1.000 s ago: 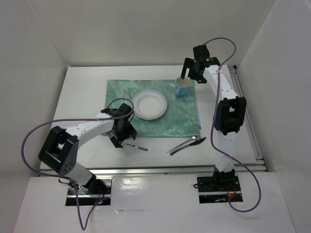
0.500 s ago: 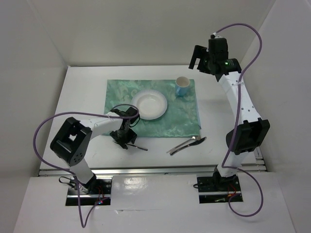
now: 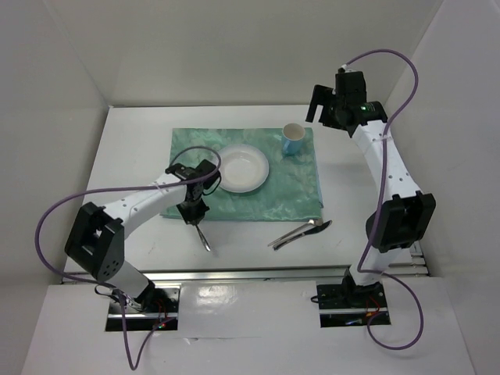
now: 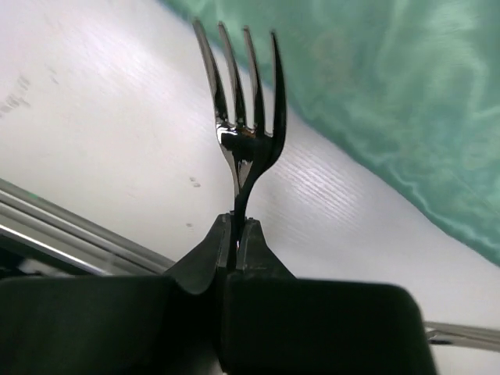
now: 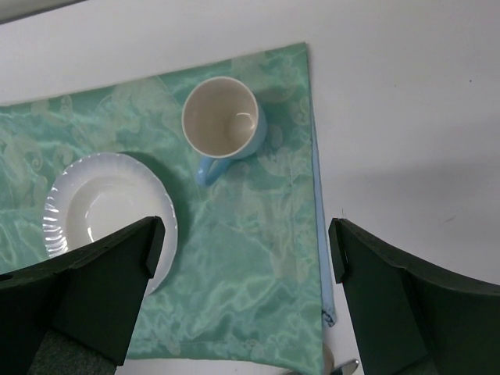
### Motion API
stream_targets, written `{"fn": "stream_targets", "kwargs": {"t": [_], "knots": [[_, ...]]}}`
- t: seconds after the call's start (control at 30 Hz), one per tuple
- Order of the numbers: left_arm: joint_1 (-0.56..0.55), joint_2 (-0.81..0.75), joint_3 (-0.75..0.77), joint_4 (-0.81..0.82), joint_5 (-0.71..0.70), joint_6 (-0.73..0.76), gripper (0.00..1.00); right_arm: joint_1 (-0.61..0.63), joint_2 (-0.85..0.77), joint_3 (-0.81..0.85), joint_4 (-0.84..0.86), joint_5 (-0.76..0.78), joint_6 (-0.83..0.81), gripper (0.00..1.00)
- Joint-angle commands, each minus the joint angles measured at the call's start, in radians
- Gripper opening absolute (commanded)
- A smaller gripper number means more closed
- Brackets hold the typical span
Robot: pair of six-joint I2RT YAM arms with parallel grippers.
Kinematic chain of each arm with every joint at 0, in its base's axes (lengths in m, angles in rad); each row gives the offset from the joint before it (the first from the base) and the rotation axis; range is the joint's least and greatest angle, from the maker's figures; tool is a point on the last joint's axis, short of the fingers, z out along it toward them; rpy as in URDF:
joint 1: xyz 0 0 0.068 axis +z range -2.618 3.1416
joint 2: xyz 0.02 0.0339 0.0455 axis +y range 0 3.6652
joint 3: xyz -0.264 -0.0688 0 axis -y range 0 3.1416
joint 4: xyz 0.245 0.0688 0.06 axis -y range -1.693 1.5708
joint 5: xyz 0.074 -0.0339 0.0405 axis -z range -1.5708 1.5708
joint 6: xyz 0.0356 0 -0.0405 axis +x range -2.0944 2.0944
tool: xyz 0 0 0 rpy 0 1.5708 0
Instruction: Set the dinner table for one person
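Note:
My left gripper (image 3: 194,214) is shut on the handle of a metal fork (image 3: 205,238), just off the near left corner of the green placemat (image 3: 301,191). In the left wrist view the fork (image 4: 246,117) sticks straight out of the shut jaws of the left gripper (image 4: 237,223), tines over the white dinner table (image 3: 133,148). A white plate (image 3: 242,167) and a blue cup (image 3: 292,139) stand on the placemat. My right gripper (image 3: 316,103) hangs open high behind the cup (image 5: 223,119), nothing between its fingers.
A spoon and a knife (image 3: 301,232) lie together on the table off the placemat's near right corner. A metal rail (image 3: 266,273) runs along the near edge, another along the right side. White walls enclose the table on three sides.
My left gripper has shut on the fork and turned it, so the tines now point away from the near edge. My right gripper has risen away from the cup, still open.

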Motion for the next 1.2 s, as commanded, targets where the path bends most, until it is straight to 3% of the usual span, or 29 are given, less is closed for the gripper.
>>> {"fn": "stream_targets", "kwargs": {"t": [0.0,0.13,0.23,0.4,0.57,0.73,0.97,1.07,1.17], "knots": [[0.013,-0.009,0.187,-0.171,-0.172,0.255,0.00,-0.010,-0.099,-0.054,0.032,-0.029,-0.014,1.00],[0.068,0.051,0.324,-0.140,-0.195,0.470,0.00,-0.010,-0.177,-0.189,0.041,-0.058,-0.014,1.00],[0.131,0.164,0.401,-0.055,-0.150,0.626,0.00,-0.022,-0.269,-0.341,0.041,0.010,0.031,1.00],[0.162,0.367,0.609,-0.052,-0.169,0.751,0.00,-0.031,-0.404,-0.577,0.066,-0.079,0.075,1.00],[0.186,0.525,0.773,-0.087,-0.220,0.797,0.00,-0.031,-0.495,-0.696,0.027,-0.104,0.117,1.00],[0.222,0.610,0.855,-0.076,-0.163,0.827,0.00,0.013,-0.668,-0.888,0.039,-0.211,0.221,0.93],[0.222,0.722,0.944,-0.066,-0.134,0.854,0.00,0.094,-0.728,-1.036,0.024,-0.202,0.428,0.81],[0.233,0.755,0.962,-0.066,-0.104,0.842,0.00,0.180,-0.753,-1.107,0.021,-0.132,0.570,0.81],[0.233,0.765,0.962,-0.075,-0.068,0.828,0.17,0.266,-0.758,-1.165,0.047,-0.070,0.677,0.80]]}}
